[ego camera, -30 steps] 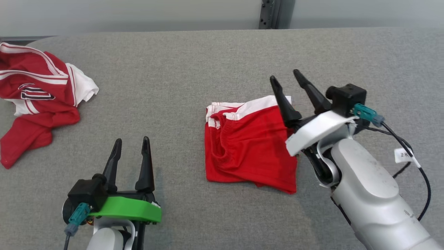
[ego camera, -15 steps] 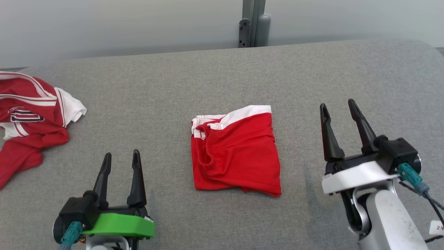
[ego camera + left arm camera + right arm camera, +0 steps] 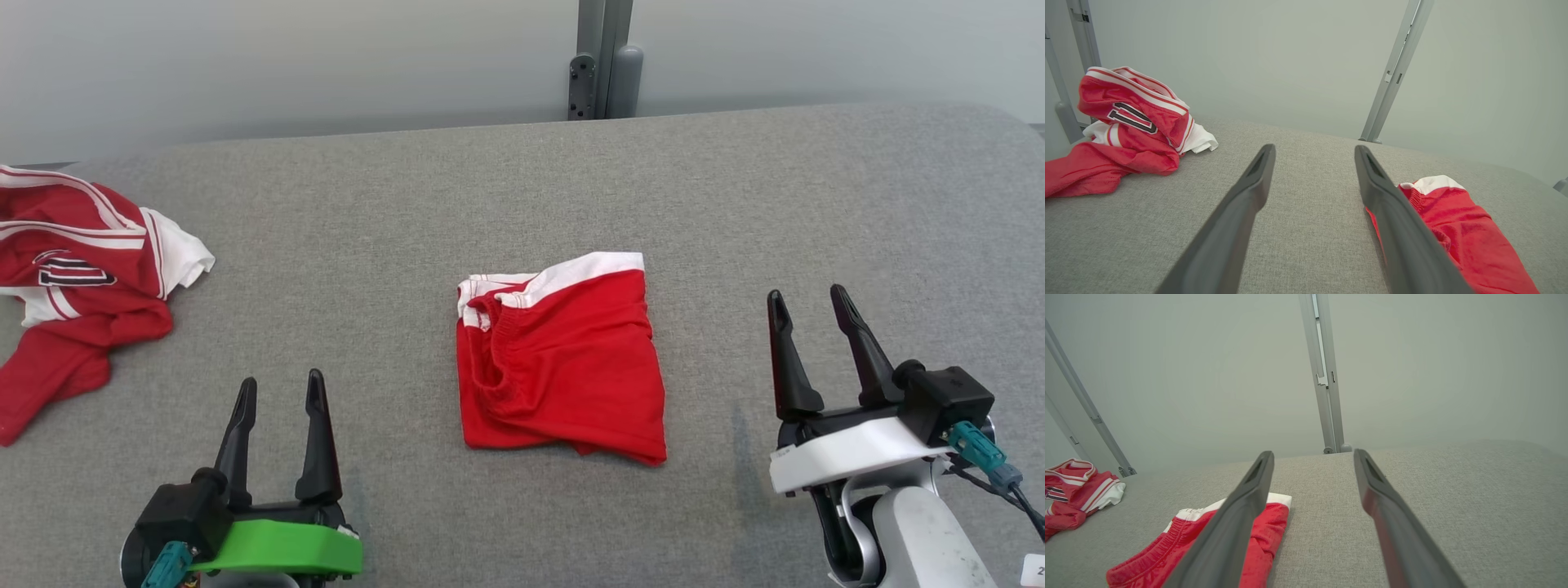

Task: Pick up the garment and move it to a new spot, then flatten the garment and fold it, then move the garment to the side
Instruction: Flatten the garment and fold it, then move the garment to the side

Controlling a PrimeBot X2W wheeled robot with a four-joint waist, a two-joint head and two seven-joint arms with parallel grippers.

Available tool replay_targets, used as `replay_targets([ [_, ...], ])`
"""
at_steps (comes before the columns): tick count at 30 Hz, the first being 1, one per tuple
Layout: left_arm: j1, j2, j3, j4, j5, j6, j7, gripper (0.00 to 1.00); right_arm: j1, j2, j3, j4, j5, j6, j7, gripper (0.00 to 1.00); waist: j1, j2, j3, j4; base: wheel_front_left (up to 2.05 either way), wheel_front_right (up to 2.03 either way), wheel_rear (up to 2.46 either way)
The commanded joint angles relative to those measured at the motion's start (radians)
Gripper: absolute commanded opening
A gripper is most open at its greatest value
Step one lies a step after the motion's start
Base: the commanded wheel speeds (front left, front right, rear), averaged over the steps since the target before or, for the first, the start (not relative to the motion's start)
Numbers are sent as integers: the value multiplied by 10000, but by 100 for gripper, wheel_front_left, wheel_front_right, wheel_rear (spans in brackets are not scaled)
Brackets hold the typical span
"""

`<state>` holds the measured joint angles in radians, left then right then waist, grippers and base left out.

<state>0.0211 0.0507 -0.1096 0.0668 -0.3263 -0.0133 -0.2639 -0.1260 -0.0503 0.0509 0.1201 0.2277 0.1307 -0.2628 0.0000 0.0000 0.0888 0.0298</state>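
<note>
**Clerk:** Entry one, the task piece?

**Checker:** Garment (image 3: 559, 359): red shorts with a white band, folded to a rough square. It lies flat near the middle of the grey fabric table (image 3: 408, 204), between the two grippers and touching neither. No brand or label can be read on it.

**Clerk:** Entry two?

**Checker:** Jersey (image 3: 73, 278): red with white stripes, crumpled, at the far left of the table and well apart from the garment. It bears a dark numeral (image 3: 1131, 118) outlined in white. This looks like a 1, but folds hide part of it, so I cannot tell the full number.

**Clerk:** Any other writing?

**Checker:** Tag (image 3: 1035, 569): white, at the near right below the right gripper. It is cut by the picture's edge and its writing is unreadable.

**Clerk:** The pincers?

**Checker:** Left gripper (image 3: 281, 378): near left, fingers spread apart with nothing between them, pointing to the far side. Right gripper (image 3: 807, 292): near right, fingers likewise spread and empty, standing to the right of the garment and clear of it.

**Clerk:** Changes against a second ago?

**Checker:** The right gripper then stood over the garment's right edge, fingertips past its far right corner. It has since drawn back to the near right. The left gripper is as before. The garment keeps the same fold and place, and the jersey is unchanged. The head camera has tilted up, so more of the metal post (image 3: 600, 57) and pale wall (image 3: 245, 65) shows at the far edge.
</note>
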Motion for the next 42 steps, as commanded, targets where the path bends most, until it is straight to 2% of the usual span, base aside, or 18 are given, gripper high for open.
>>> replay_targets([
  [1, 104, 1, -6, -37, -54, 45, -5, 100, 63, -7, -2, 53, 20, 0, -27, 100, 0, 0, 18, 14, 0, 0, 0],
  [10, 67, 1, -58, -29, -39, 36, -5, 100, -83, -7, 56, 232, 22, 0, -28, 100, 0, 0, 56, 35, 0, 0, 0],
  [15, -37, 2, -150, -6, -61, 45, -5, 100, -347, -4, 60, 846, -98, 0, 2, 100, 0, 0, 183, 126, 0, 0, 0],
  [17, -88, 4, -205, -1, -107, 69, -5, 100, -639, -10, 105, 1199, -91, 0, 276, 100, 0, 0, 266, 201, 0, 0, 0],
  [27, -441, 6, -615, 40, -604, 267, -5, 100, -1876, -113, 669, 2564, 877, 0, 3127, 100, 0, 0, 958, 1007, 0, 0, 0],
  [34, -515, 6, -825, 77, -868, 413, -5, 100, -2095, -144, 583, 3367, 1209, 0, 3786, 100, 0, 0, 1104, 1565, 0, 0, 0],
  [41, -384, 6, -873, 100, -876, 454, -5, 100, -2169, -63, 637, 4107, 1766, 0, 4283, 100, 0, 0, 1050, 1618, 0, 0, 0],
  [42, -367, 6, -867, 101, -856, 453, -5, 100, -2192, -54, 674, 4165, 1863, 0, 4324, 76, 0, 0, 1054, 1589, 0, 0, 0],
])
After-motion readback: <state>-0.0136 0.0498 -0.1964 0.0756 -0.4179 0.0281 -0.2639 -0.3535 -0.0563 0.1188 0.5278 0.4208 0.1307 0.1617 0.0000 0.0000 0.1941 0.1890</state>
